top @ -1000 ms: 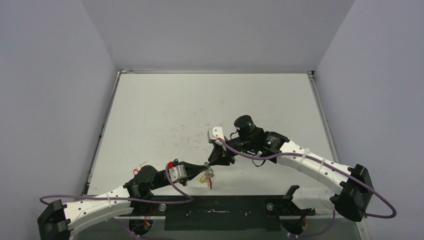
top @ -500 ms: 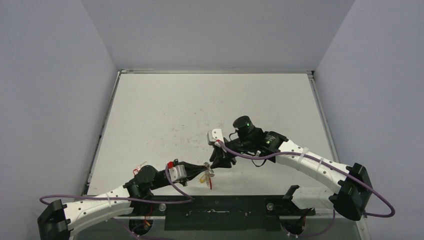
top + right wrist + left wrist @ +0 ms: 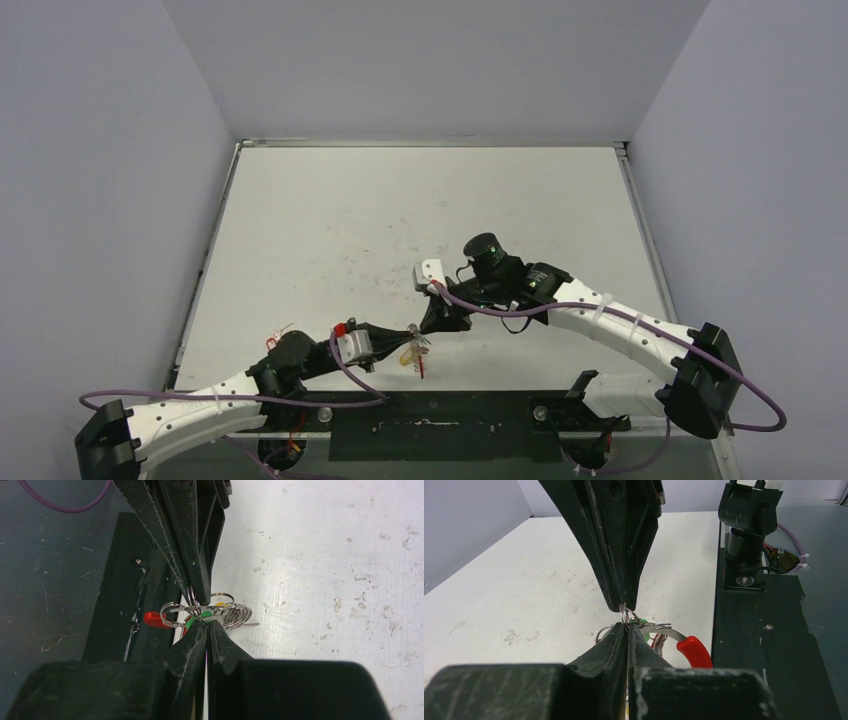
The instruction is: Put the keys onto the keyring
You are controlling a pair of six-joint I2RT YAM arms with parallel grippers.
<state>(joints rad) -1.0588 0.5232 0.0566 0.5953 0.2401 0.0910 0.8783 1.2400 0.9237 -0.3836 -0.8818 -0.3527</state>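
The two grippers meet tip to tip well above the table near its front edge. My left gripper (image 3: pixel 413 336) (image 3: pixel 628 626) is shut on the thin wire of the keyring (image 3: pixel 670 630), whose red plastic piece (image 3: pixel 694 650) (image 3: pixel 154 619) hangs to one side. My right gripper (image 3: pixel 430 324) (image 3: pixel 206 623) is shut on a small silver ring of a key with a green tag (image 3: pixel 193 623) (image 3: pixel 639 622). Several silver loops (image 3: pixel 235 614) bunch between the tips. A yellowish tag (image 3: pixel 408 354) hangs below the cluster. The key blades are mostly hidden.
The black base plate (image 3: pixel 764 645) (image 3: pixel 430 412) lies right beside the cluster at the table's front edge. A small pinkish wire thing (image 3: pixel 284 331) lies on the table by the left arm's elbow. White scuffed tabletop (image 3: pixel 400 210) stretches behind.
My right wrist has shifted slightly down and left, towards the left gripper. The left arm and the hanging cluster have stayed in place. The left gripper stays shut; the right has just closed.
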